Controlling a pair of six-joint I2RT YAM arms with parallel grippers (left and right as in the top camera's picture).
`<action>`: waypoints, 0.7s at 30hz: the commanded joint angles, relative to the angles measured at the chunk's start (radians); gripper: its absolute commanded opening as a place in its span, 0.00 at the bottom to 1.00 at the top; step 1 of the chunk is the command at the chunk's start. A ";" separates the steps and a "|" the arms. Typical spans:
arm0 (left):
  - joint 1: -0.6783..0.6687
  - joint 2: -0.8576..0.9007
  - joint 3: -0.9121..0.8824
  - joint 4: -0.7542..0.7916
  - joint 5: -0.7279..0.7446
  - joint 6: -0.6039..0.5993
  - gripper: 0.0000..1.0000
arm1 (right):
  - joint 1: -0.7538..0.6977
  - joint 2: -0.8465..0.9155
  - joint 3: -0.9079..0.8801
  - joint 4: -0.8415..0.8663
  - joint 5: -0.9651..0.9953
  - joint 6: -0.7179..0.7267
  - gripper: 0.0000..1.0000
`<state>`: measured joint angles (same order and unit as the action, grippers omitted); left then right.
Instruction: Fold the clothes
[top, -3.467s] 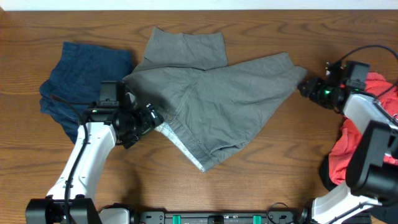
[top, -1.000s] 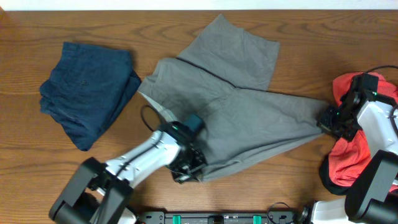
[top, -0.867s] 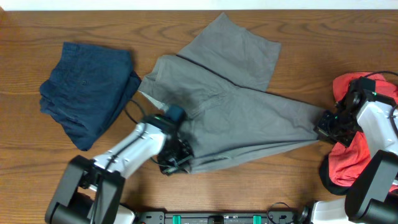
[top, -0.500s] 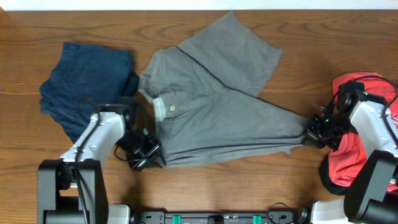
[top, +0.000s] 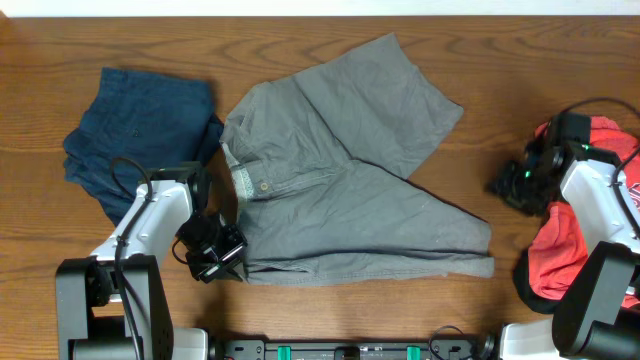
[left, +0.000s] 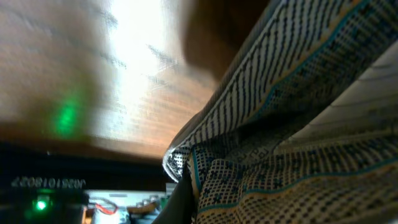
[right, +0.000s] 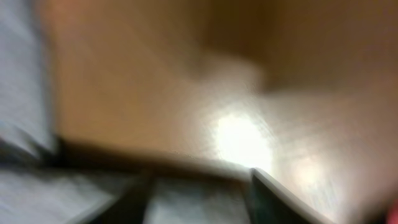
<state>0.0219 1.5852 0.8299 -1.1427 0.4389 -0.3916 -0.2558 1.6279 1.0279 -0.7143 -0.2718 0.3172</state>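
Wooden table (top: 60, 50), grey shorts (top: 350, 190) spread flat across its middle, navy garment (top: 140, 140) to their left, red T-shirt (top: 555, 250) bunched at the right edge — left gripper (top: 222, 258) pinched tight on the shorts' near-left corner, right gripper (top: 503, 186) clear of the cloth beside the T-shirt, jaws apart.

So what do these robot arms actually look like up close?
Both the left arm and right arm have smooth white shells with chunky black joints. Thin black cables loop along them. The left gripper and right gripper are black; a green light glows near the right one.
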 joint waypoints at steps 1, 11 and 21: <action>0.005 -0.007 -0.005 0.016 -0.033 0.010 0.12 | 0.004 0.002 0.034 0.136 -0.127 -0.018 0.75; 0.005 -0.007 -0.006 0.059 -0.033 0.010 0.53 | 0.114 0.158 0.034 0.393 -0.146 -0.018 0.76; 0.005 -0.007 -0.008 0.062 -0.033 0.010 0.53 | 0.210 0.408 0.034 0.777 -0.148 0.145 0.75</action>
<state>0.0227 1.5852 0.8291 -1.0763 0.4145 -0.3878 -0.0677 1.9762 1.0599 0.0208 -0.4217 0.3779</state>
